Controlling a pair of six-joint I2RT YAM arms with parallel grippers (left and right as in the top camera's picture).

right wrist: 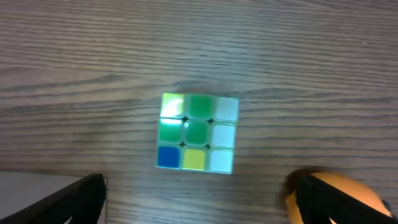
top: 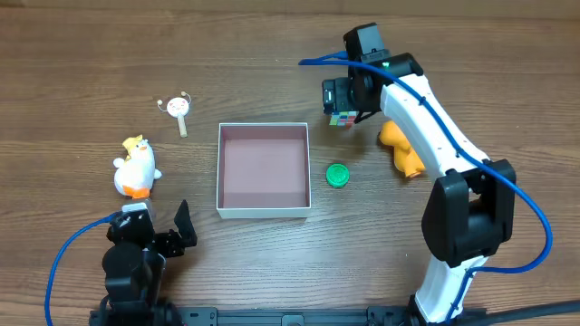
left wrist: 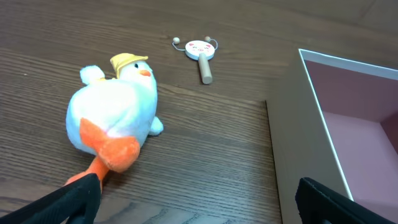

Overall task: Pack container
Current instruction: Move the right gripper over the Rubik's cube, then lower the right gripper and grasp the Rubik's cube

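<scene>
My right gripper [right wrist: 199, 202], jaws wide, hangs over the small multicoloured plastic puzzle cube [right wrist: 196, 132]; if I close off-centre, it may twist away. My left gripper [left wrist: 199, 199] is wide too.

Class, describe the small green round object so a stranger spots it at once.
Find the white box mid-table. Beside its wall, toward the right arm, lies a green disc. It alone is small, round and plain green; the orange toy and cube nearby are not.

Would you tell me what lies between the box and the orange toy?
A small green disc lies between the box and the orange toy, seen in the overhead view.
</scene>
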